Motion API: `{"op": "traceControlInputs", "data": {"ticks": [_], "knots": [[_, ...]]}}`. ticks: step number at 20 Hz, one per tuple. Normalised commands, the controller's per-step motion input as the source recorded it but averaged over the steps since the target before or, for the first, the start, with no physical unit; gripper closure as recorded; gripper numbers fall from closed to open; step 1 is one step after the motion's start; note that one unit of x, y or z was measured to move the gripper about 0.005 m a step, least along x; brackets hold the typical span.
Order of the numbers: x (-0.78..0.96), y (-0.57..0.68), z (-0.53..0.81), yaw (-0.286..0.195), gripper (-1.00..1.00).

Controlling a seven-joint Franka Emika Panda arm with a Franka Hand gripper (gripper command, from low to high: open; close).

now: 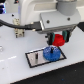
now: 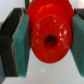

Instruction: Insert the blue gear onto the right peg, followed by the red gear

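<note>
White table (image 1: 10, 60) carries everything. Panda arm (image 1: 57, 15) fills the top of the exterior view, wrist housing over the plate.

Grey plate with black border (image 1: 35, 57) lies flat on the table, near the middle of the exterior view. Blue gear (image 1: 50, 53) sits flat on the plate toward the exterior view's right end, hub up; the right peg sticks up through its centre. The second post stands upright on the left part of the plate.

Gripper (image 1: 58, 40) hangs just above the blue gear. Fingers (image 2: 22, 42) are clamped on the red gear (image 2: 51, 36), one teal pad against each side of its rim. The wrist view shows the gear face-on between the pads with its dark centre hole visible. In the exterior view the red gear (image 1: 59, 39) is above and slightly to the right of the blue gear; can't tell whether the two touch.
</note>
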Motion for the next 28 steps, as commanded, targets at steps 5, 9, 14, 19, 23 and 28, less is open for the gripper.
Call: {"op": "traceControlInputs", "data": {"ticks": [5, 9, 14, 19, 23, 28], "knots": [[0.22, -0.18, -0.09, 0.0, 1.0], [0.07, -0.05, 0.02, 0.0, 1.0], [0.06, -0.03, -0.07, 0.0, 1.0], [0.06, 0.07, 0.2, 0.0, 1.0], [0.1, 0.05, 0.31, 0.0, 1.0], [0.17, 0.0, 0.1, 0.0, 1.0]]}}
